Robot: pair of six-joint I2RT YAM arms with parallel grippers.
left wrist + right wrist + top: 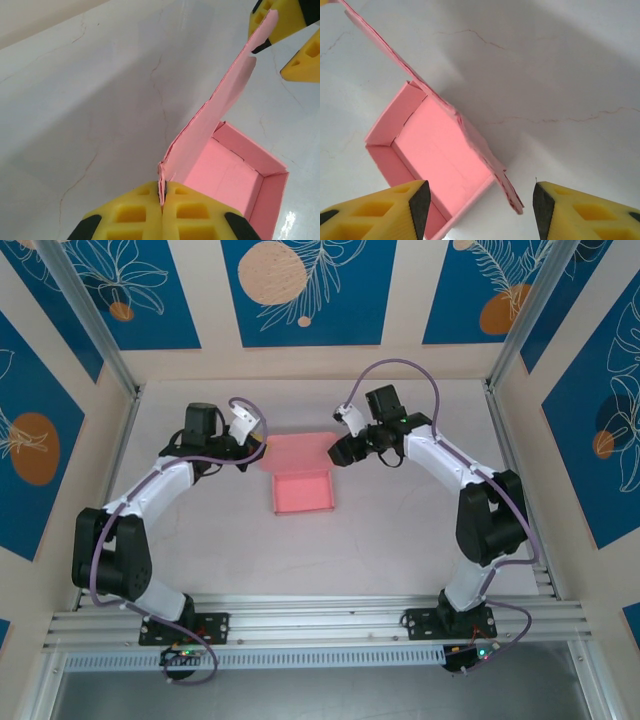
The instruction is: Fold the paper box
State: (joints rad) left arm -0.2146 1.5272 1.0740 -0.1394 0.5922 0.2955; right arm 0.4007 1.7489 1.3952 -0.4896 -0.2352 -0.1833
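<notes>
Paper box [300, 480] sits mid-table, out past both arms and pretty much centred between them. The table [400, 530] is a pale, slightly shiny surface with thin crack-like veins, marble-look.

The box itself is thin salmon-pink card, matte and unmarked. Its tray [440, 150] is already formed: a shallow rectangle with low straight walls, flat on the table. The lid flap [225, 95] rises off the tray's far wall, tilted rather than lying down. Its edges look a bit frayed and wavy, so it's floppy stuff.

The bit that matters is that the flap's long axis runs left-right, straight from one claw to the other. The left claw [162, 192] is clamped tight on the flap's left corner, with the card pinched in the seam between its yellow foam pads [130, 215]. The right claw [480, 200] is spread wide with the flap's right corner sitting in the gap. As far as I can tell it isn't touching either finger [385, 210].

So I'd guess the right side needs to close on its corner first. Then both can swing the flap toward the near side, over the tray. With only one end pinched, card this thin would probably twist.
</notes>
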